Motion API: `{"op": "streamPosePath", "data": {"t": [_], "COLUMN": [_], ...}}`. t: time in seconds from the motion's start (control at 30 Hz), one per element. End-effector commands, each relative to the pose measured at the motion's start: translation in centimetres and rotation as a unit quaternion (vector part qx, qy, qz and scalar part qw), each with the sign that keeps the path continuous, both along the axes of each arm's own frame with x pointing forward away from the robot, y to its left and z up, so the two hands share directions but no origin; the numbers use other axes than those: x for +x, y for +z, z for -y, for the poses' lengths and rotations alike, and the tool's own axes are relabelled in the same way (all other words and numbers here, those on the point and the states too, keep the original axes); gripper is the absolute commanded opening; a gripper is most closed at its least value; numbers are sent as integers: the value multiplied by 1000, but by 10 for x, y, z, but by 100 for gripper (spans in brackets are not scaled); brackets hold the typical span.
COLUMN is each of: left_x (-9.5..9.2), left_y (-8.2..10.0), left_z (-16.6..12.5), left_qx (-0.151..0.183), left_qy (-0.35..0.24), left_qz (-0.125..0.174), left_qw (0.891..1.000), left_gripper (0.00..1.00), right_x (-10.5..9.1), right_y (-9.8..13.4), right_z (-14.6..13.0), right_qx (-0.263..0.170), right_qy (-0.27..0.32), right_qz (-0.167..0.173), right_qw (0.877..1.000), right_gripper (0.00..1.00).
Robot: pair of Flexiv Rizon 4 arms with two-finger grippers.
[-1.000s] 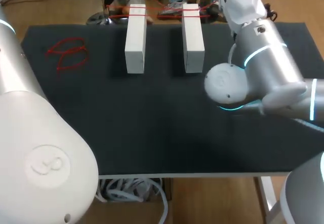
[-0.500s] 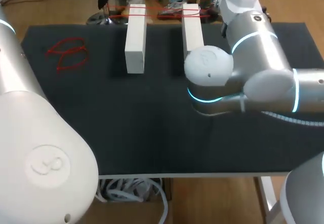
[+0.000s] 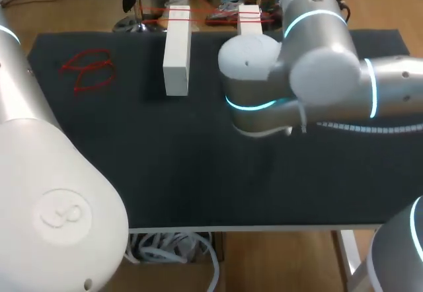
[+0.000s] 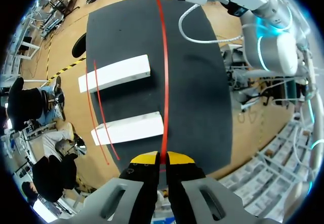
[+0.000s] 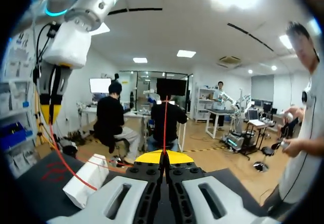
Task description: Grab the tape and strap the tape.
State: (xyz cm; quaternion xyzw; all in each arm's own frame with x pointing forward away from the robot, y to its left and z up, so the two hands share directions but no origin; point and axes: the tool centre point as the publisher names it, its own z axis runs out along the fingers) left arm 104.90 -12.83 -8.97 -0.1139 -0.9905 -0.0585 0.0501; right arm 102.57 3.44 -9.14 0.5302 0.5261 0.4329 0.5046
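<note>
Tape [image 4: 164, 72] is strung taut between both arms above the table [image 4: 202, 97]. Left fingers [image 4: 144, 159] are pinched shut on one end, right fingers [image 5: 152, 157] on the other. Strapping step underway. Next, probably: lower it over the white blocks [image 4: 115, 73] and hold tension so it doesn't slip.

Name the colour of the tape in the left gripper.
The tape is red; clearest in the left wrist view.
</note>
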Motion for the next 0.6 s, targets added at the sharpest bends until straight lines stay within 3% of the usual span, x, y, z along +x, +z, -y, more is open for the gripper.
{"op": "streamPosePath", "data": {"t": [0.03,0.2,0.23,0.27,0.37,0.4,0.43,0.47,0.6], "left_x": [0,0,0,0,0,0,0,0,0], "left_y": [0,0,0,0,0,0,0,0,0], "left_z": [0,0,0,0,0,0,0,0,0], "left_qx": [0,0,0,0,0,0,0,0,0], "left_qy": [0,0,0,0,0,0,0,0,0], "left_qz": [1,1,1,1,1,1,1,1,1], "left_qw": [1000,1000,1000,1000,1000,1000,1000,1000,1000], "left_gripper": [0,0,0,0,0,0,0,0,0], "right_x": [4,8,9,9,8,9,8,9,10], "right_y": [6,4,3,3,3,3,4,6,9], "right_z": [-3,-6,-13,-12,-19,-22,-23,-24,-28], "right_qx": [-50,-129,-175,-164,-200,-238,-231,-259,-279], "right_qy": [-20,16,55,47,79,99,87,100,105], "right_qz": [-135,-110,-91,-103,-94,-80,-75,-63,-52], "right_qw": [989,985,979,980,972,963,966,959,953], "right_gripper": [0,0,0,0,0,0,0,0,0]}}
